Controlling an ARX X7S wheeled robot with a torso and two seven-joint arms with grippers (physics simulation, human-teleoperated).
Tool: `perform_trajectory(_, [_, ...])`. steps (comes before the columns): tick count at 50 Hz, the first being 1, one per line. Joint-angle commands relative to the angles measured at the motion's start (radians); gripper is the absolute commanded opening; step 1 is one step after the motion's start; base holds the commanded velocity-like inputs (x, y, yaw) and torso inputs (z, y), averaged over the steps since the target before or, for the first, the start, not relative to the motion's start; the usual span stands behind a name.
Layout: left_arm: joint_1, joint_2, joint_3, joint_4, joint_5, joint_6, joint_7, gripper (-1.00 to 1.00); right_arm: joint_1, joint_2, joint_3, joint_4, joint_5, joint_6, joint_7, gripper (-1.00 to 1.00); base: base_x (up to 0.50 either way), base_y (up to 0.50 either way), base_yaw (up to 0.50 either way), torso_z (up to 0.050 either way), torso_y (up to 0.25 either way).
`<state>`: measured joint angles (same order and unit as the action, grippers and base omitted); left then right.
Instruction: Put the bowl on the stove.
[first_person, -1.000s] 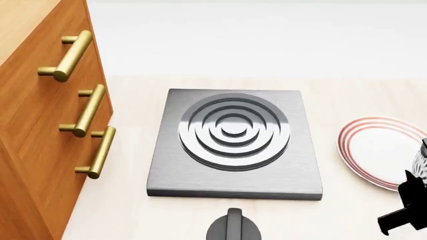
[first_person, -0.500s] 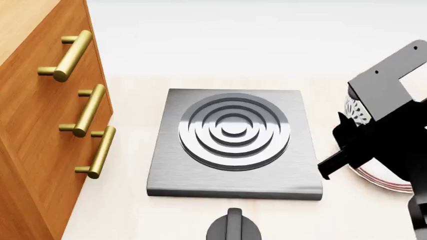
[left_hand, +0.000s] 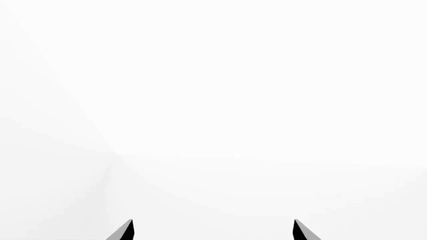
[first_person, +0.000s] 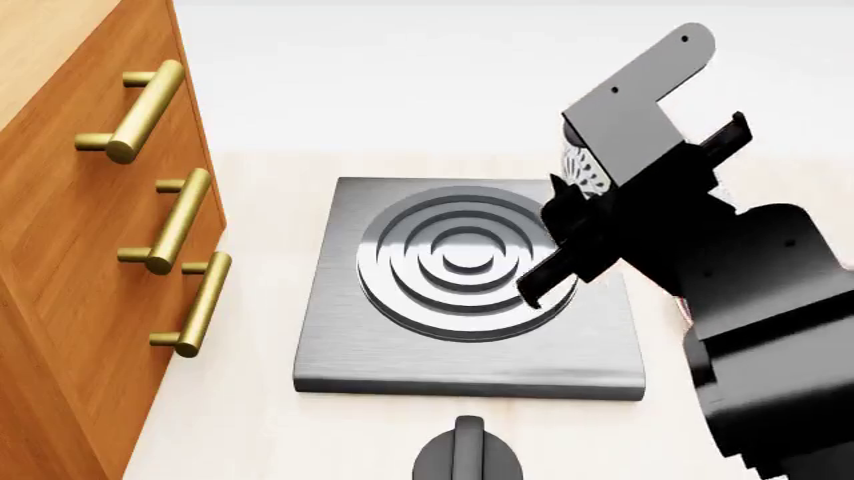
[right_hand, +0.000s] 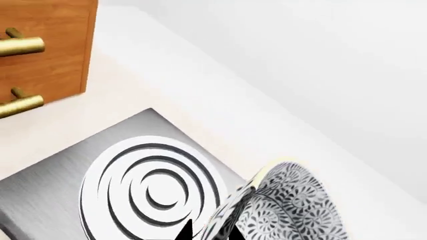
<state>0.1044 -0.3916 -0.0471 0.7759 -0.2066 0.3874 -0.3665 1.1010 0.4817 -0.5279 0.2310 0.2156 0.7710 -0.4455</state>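
So the stove (first_person: 467, 290) sits mid-counter, and my right gripper (first_person: 571, 215) is clenched on the bowl (right_hand: 287, 210) rim, up over the stove's right edge. Left gripper (left_hand: 212, 231) is spread, empty. The bowl hangs tilted, so it could slip or land off-centre.

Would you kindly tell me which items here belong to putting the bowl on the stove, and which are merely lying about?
Belong to the job:
- bowl, held in the right pincer
- stove

Merely lying about:
- black knob
- wooden cabinet with brass handles
- left pincer, open and holding nothing
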Motion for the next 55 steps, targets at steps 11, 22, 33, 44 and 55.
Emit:
perform_trajectory(11, [-0.002, -0.002, 0.010, -0.008, 0.002, 0.002, -0.002, 1.00, 0.035, -0.107, 0.001, 0.043, 0.012, -0.037, -0.069, -1.00, 0.00, 0.00, 0.00, 0.000, 0.001])
perform_trajectory(22, [-0.002, -0.002, 0.016, -0.017, 0.003, 0.009, -0.002, 1.00, -0.023, -0.055, 0.000, -0.062, 0.007, -0.064, -0.061, -1.00, 0.00, 0.00, 0.00, 0.000, 0.000])
perform_trajectory(33, [0.000, -0.003, 0.019, -0.021, 0.004, 0.014, -0.004, 1.00, -0.088, -0.005, 0.054, -0.163, 0.035, -0.068, -0.036, -1.00, 0.00, 0.00, 0.00, 0.000, 0.001])
perform_trajectory(44, [0.000, -0.005, 0.020, -0.021, 0.004, 0.015, -0.007, 1.00, -0.087, -0.004, 0.053, -0.163, 0.037, -0.068, -0.035, -1.00, 0.00, 0.00, 0.00, 0.000, 0.000])
perform_trajectory(55, [0.000, -0.008, 0.018, -0.020, 0.003, 0.017, -0.009, 1.00, 0.078, -0.154, -0.001, 0.276, -0.016, -0.313, -0.106, -1.00, 0.00, 0.00, 0.00, 0.000, 0.001])
